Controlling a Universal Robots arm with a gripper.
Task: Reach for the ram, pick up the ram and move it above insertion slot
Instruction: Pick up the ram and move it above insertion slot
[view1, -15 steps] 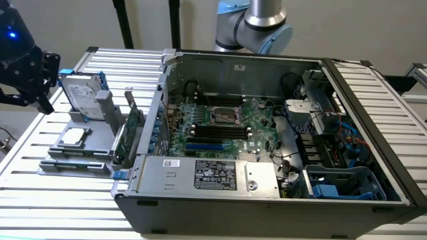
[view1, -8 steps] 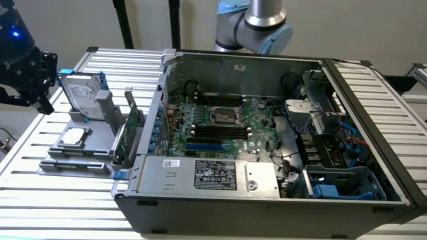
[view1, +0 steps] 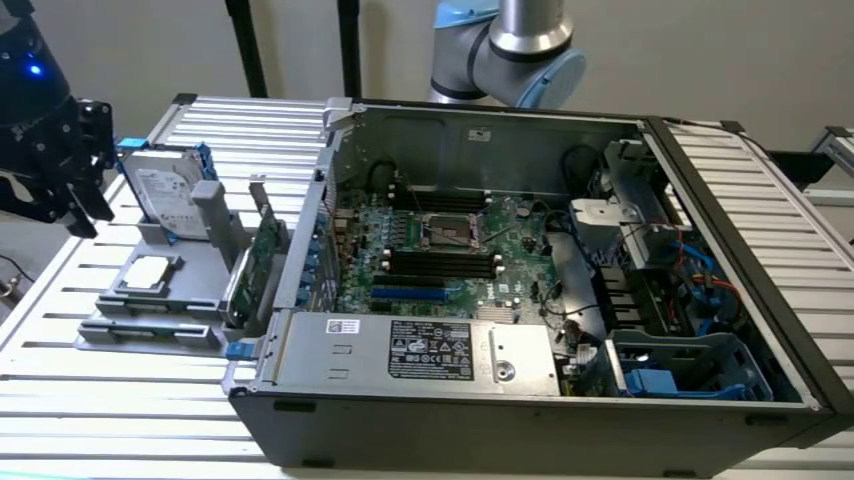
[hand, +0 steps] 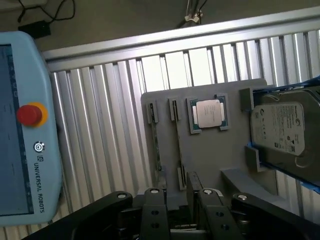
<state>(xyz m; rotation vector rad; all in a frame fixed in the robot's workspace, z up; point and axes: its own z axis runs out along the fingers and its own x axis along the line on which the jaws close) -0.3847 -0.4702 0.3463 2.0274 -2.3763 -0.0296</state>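
Jaws part open, holding nothing, near gray tray (hand: 210, 160), ram (hand: 156, 147) in tray slot

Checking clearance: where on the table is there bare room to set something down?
Bare table slats in front of the grey holder and the computer case; more behind the holder. Crowded: the holder and the case's inside.

Ram (hand: 156, 149) — edge-on, detail too small
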